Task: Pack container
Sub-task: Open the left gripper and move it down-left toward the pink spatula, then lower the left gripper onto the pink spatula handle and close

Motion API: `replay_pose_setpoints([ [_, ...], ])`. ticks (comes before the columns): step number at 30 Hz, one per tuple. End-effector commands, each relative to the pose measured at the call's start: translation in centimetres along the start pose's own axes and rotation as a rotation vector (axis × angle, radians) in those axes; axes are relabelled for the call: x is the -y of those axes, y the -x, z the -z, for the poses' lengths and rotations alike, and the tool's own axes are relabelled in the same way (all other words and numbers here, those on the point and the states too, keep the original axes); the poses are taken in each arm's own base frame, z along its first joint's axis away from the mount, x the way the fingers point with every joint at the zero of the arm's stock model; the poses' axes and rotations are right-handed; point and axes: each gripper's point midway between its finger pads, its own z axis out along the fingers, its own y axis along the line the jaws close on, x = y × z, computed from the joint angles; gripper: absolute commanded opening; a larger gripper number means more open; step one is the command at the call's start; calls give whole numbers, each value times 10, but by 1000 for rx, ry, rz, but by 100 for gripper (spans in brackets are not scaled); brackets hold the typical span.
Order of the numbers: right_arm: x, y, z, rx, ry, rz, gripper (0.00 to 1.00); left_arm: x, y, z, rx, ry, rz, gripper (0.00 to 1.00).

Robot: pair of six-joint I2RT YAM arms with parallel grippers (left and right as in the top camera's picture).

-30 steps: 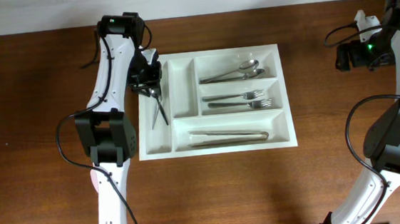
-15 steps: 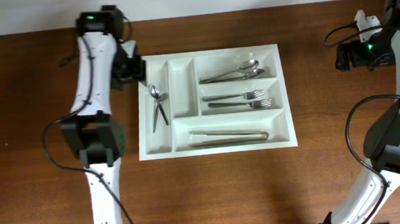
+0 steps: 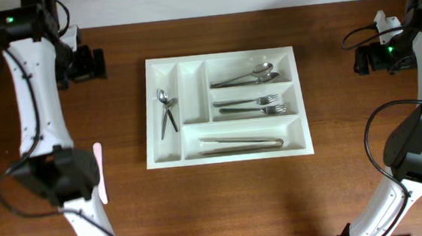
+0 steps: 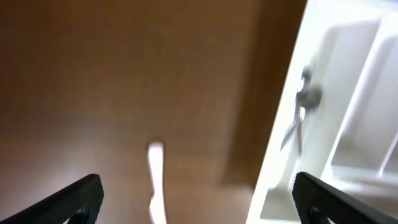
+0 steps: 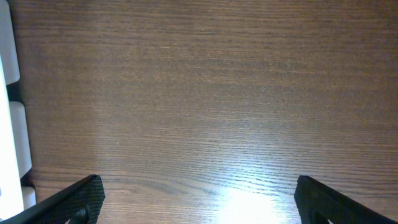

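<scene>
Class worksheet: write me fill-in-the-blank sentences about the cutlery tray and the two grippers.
The container has ____ compartments.
The forks lie in the ____ crosswise compartment.
The small spoons lie in a ____ compartment.
Both the left gripper and the right gripper are ____.
Missing words: five; middle; narrow; open.

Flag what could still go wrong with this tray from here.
The small spoons lie crossed and tilted in the tray's left narrow slot; a nudge may jam them.
The next narrow slot is empty, and a pale strip lies on the table left of the tray, so packing may be unfinished.
The open left gripper hovers beside the tray's far corner; an inward swing could bump it.
</scene>
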Motion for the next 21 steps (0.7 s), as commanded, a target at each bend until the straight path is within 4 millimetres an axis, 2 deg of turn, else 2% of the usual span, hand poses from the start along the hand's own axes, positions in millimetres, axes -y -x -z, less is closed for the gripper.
replay_pose_setpoints([
  [1, -1, -1, -4, -4, 11, 7, 99, -14, -46, 17, -63, 88, -31, 99],
  [4, -1, -1, -4, -4, 11, 7, 99, -22, -88, 15, -126, 121, -5, 99],
  [7, -1, -1, -4, -4, 11, 7, 99, -26, -110, 2, -104, 117, 40, 99],
  [10, -1, -1, -4, -4, 11, 7, 99, -34, -125, -21, -83, 116, 63, 99],
  [13, -1, -1, -4, -4, 11, 7, 99, -45, -146, -55, -139, 119, 94, 99],
  [18, -1, -1, -4, -4, 11, 7, 99, -54, -160, -107, -147, 121, 118, 99],
  [21, -1, -1, -4, -4, 11, 7, 99, -55, -160, -127, -114, 122, 118, 99],
])
